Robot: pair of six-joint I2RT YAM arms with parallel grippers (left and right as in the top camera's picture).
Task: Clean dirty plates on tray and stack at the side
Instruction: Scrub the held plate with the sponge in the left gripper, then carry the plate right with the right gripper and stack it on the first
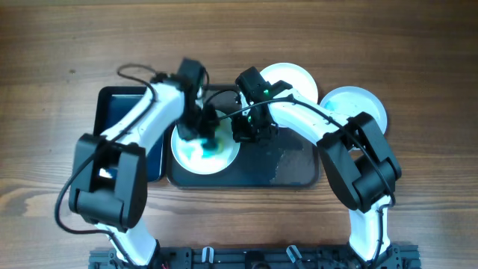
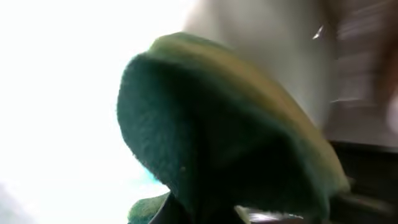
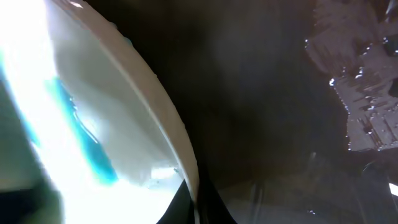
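Your wooden surface carries a dark tray at the centre and a shallow bin just left of it. One clean plate lies at the far right, off the tray, and another overlaps the tray's back-right edge; that side looks like your stacking side. The dirty plate sits on the tray's left end, so the runoff lands inside it; a wet patch shines further right.

Your left claw is clamped on the sponge, green face down on the plate to scrub. Your right claw appears pinched on the plate's right rim, probably to brace it against the sponge's push. A teal smear remains, so I judge this plate only partly cleaned.
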